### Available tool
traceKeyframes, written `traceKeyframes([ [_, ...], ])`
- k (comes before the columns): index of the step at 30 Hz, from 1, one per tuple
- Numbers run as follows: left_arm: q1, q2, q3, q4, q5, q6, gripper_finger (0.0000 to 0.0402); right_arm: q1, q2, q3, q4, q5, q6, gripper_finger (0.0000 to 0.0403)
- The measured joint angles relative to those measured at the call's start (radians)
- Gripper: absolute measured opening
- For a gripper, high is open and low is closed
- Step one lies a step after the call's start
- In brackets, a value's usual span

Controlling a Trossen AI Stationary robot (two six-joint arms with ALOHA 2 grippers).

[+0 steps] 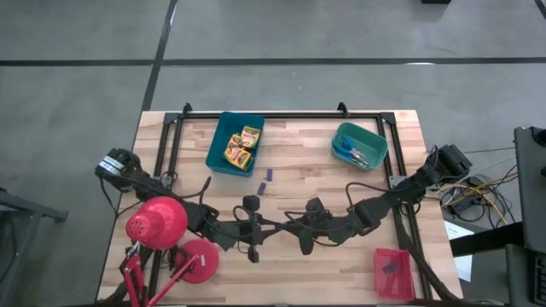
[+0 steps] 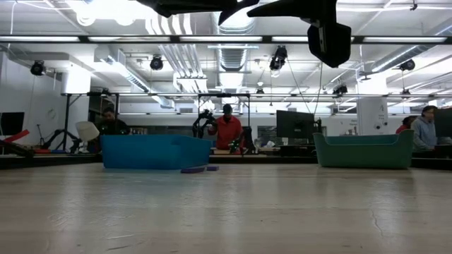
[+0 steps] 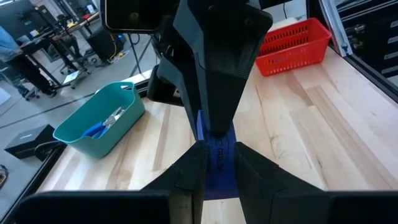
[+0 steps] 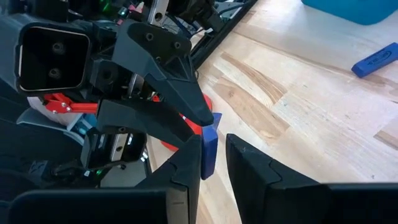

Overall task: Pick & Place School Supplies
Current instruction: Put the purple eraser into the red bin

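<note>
**Two grippers meet on one purple stick at mid-table**

Where the two dark arms converge above the wooden table (image 1: 324,162), the left gripper (image 1: 271,227) and the right gripper (image 1: 288,228) face each other tip to tip. Between them sits a small purple stick (image 3: 216,163), a flat rectangular bar with faint print on its face. In the left wrist view the left fingers (image 3: 186,177) are closed on one end of the bar while the opposing gripper's tapered, matte black fingers come down on the other end. In the right wrist view the bar stands against the inner face of one right finger (image 4: 186,168); the gap to the other finger suggests a grip not yet closed, though contact on that side is hard to confirm.

Left of this point stands a red desk lamp (image 1: 158,223) with a round glossy shade. Toward the back, a blue tray (image 1: 217,153) holds yellow crayon boxes (image 1: 242,147). Two further purple sticks (image 1: 266,176) lie on the bare planks just beside it. Farther right, a teal tray (image 1: 375,141) contains blue-handled scissors (image 1: 351,152). A red mesh tray (image 1: 381,277) occupies the near right corner.
</note>
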Motion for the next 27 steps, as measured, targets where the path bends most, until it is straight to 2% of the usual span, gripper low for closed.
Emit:
traceKeyframes([
  [14,0.000,0.010,0.000,0.006,0.002,0.019,0.0078,-0.003,0.000,0.000,-0.002,0.003,-0.064,0.0075],
  [23,0.000,0.010,0.000,0.005,0.001,0.020,0.0078,-0.003,0.000,0.000,-0.002,0.002,-0.061,0.0019],
  [27,0.000,0.010,0.000,0.004,0.000,0.020,0.0078,-0.003,0.000,0.000,-0.002,0.002,-0.061,0.0018],
])
